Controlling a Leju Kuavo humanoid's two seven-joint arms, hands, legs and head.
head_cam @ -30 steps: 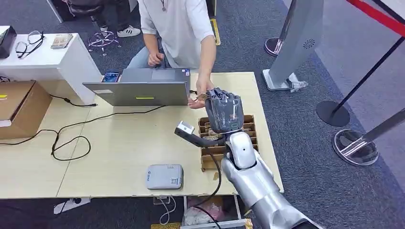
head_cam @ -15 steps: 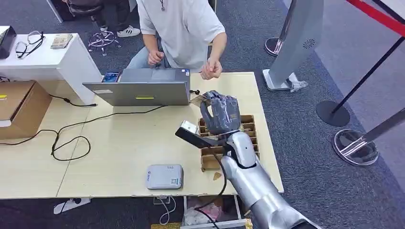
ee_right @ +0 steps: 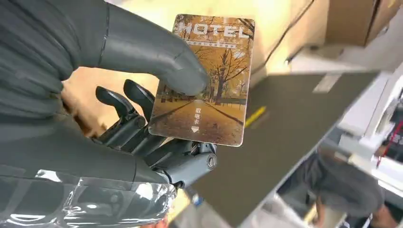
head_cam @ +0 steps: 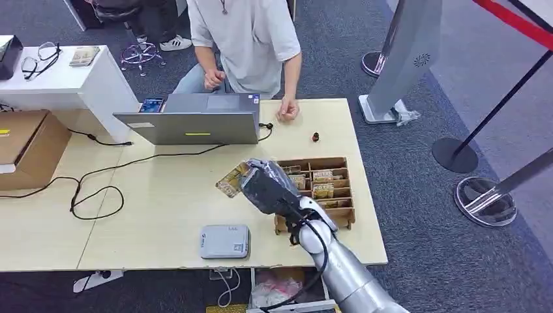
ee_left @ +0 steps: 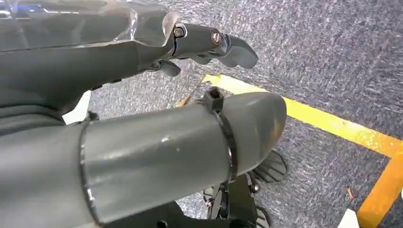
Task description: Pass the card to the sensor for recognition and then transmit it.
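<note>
Right hand (head_cam: 266, 186): holds the card (head_cam: 232, 179), thumb pressed on its printed face and fingers behind it, as the right wrist view shows. It hangs over the table (head_cam: 163, 195), between the sensor and the laptop.

Card: hotel key card with an autumn avenue print and "HOTEL" across one end. Most of it juts past the hand toward 10 o'clock, probably so that the free part can be laid on the reader.

Sensor (head_cam: 224, 241): flat grey pad at the near table edge, at 7 o'clock from the hand and apart from it. Card not yet over it; judged step is the carry toward recognition.

Card tray (head_cam: 329, 189): brown slotted box at 3 o'clock from the hand, more cards standing in its slots. The forearm covers its near left corner.

Laptop (head_cam: 195, 120): open at the far edge, 11 o'clock from the hand, its back toward the camera and screen hidden.

Person (head_cam: 248, 32): seated behind the table, one fist resting on the far edge at 12 o'clock, having handed over the card. Head cut off by the frame.

Left hand (ee_left: 142, 71): hangs over carpet in the left wrist view, holding nothing; fingers seem loosely apart, though the thumb blocks part of them.
</note>
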